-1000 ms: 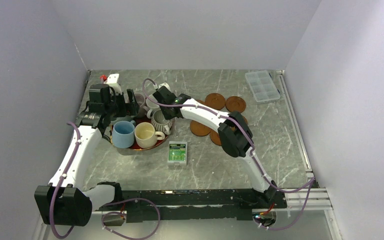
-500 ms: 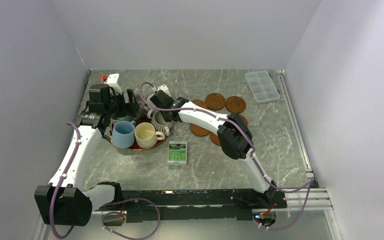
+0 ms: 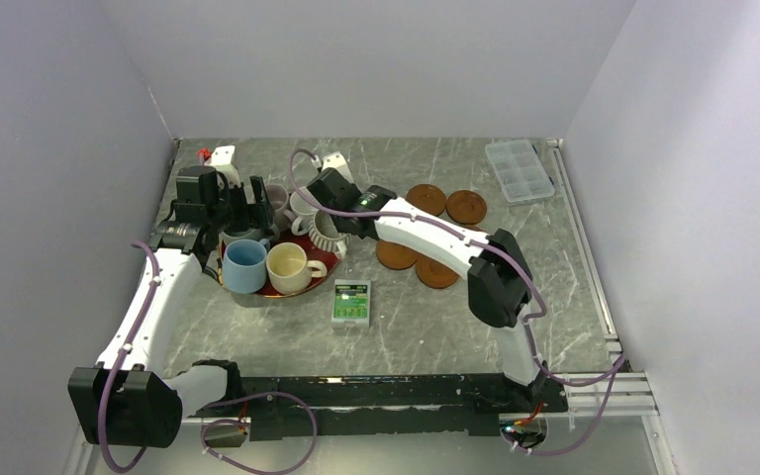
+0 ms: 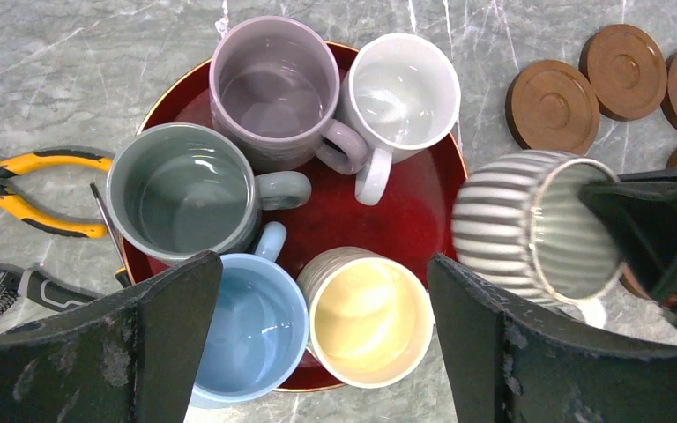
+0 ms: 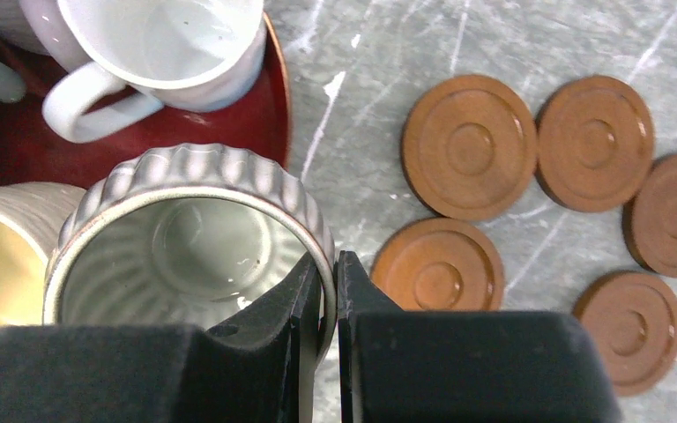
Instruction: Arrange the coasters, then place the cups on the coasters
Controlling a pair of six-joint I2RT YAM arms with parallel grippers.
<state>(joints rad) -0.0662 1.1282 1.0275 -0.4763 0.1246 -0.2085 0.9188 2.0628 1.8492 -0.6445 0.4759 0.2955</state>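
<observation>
We show the right end effector [image 5: 328,278] pinching the striped mug [image 5: 189,242] by its rim; next, presumably, transfer onto the lower-centre coaster [image 5: 438,269].

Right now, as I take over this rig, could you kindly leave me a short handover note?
Left pincer: open, above the tray.
Right pincer: shut on the striped mug's rim, mug tilted at the tray's right edge.
On the tray: mauve mug, white mug, grey-green mug, blue mug, cream mug.
Coasters: five in view, flat on the table right of the tray, all bare.
Done: no mug on a coaster yet.
Left: seat all six mugs, striped first.
</observation>
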